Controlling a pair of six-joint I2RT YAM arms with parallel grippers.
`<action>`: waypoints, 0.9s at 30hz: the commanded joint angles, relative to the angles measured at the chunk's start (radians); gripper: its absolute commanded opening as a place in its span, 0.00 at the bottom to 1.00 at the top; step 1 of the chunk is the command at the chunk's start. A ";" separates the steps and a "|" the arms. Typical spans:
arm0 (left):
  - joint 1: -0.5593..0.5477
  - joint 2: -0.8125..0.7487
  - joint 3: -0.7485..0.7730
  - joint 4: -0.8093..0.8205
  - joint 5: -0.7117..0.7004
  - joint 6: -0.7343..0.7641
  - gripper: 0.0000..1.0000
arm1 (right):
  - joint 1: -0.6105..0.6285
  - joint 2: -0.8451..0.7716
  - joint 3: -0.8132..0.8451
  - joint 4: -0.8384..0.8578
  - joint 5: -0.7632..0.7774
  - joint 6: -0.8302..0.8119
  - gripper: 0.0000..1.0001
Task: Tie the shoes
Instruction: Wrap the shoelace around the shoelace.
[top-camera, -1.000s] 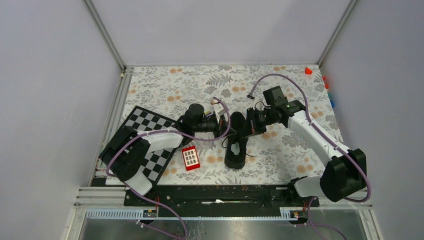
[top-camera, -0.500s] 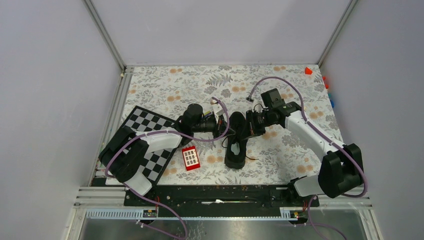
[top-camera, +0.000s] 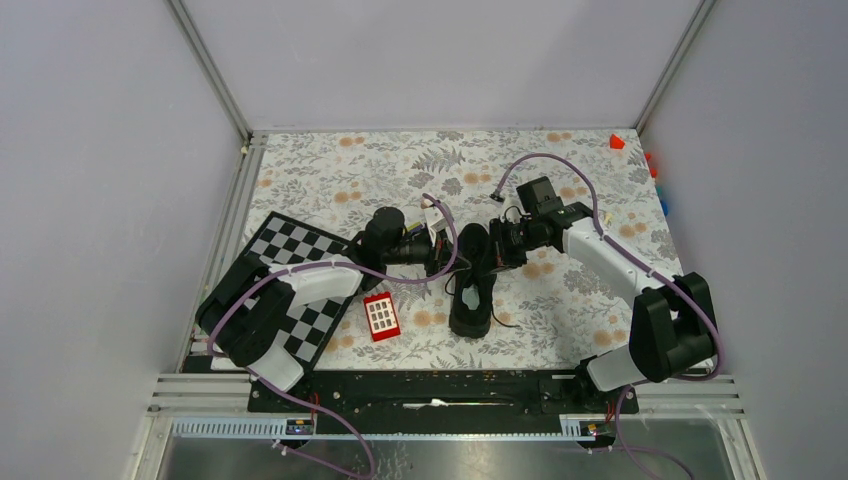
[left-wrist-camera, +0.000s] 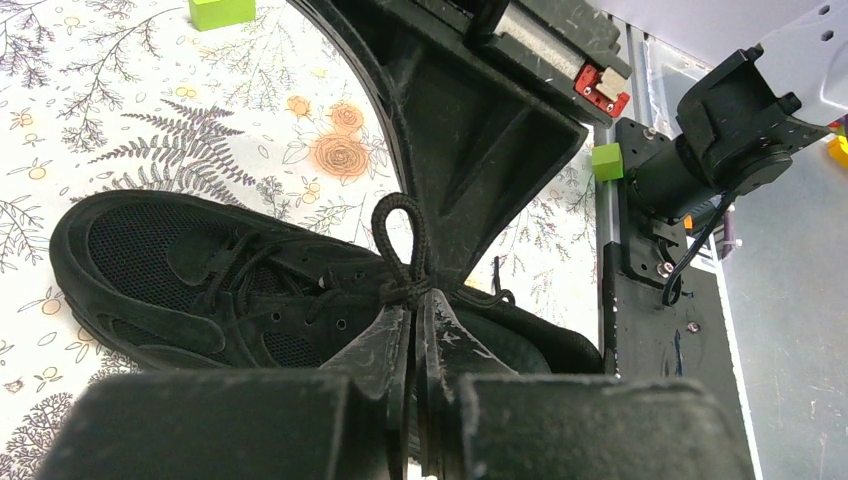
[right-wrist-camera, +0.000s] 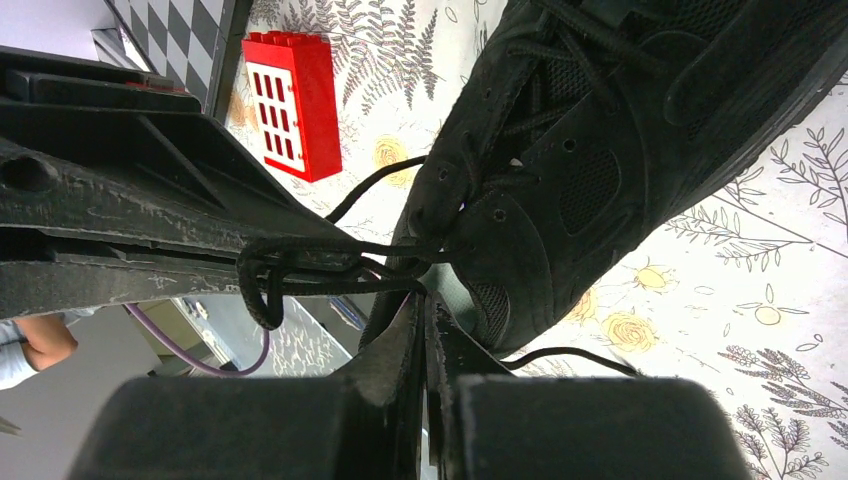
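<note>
One black low-top shoe (top-camera: 471, 300) lies on the flowered table, between the two arms. My left gripper (top-camera: 443, 252) reaches its laced top from the left and my right gripper (top-camera: 497, 248) from the right. In the left wrist view the left gripper (left-wrist-camera: 412, 296) is shut on a black lace just below a small upright lace loop (left-wrist-camera: 400, 235), over the shoe (left-wrist-camera: 200, 270). In the right wrist view the right gripper (right-wrist-camera: 421, 300) is shut on laces stretched sideways from the shoe (right-wrist-camera: 600, 150) to another loop (right-wrist-camera: 262, 285).
A red block with a white grid (top-camera: 381, 316) lies left of the shoe, beside a checkered board (top-camera: 300, 270). Green blocks (left-wrist-camera: 222, 12) lie on the table. A small red block (top-camera: 617, 141) sits in the far right corner.
The right arm's elbow and forearm have swung left, nearer the shoe. Both grippers stay shut at the laces, and the left arm and shoe have hardly moved.
</note>
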 joint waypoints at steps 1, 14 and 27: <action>0.006 -0.039 0.011 0.075 0.032 -0.008 0.00 | -0.003 0.003 0.009 0.019 -0.002 0.004 0.00; 0.006 -0.026 0.016 0.098 0.049 -0.034 0.00 | -0.002 -0.013 0.018 0.059 -0.021 0.017 0.00; 0.006 -0.023 0.015 0.096 0.056 -0.036 0.00 | -0.003 -0.008 0.024 0.098 -0.073 0.034 0.00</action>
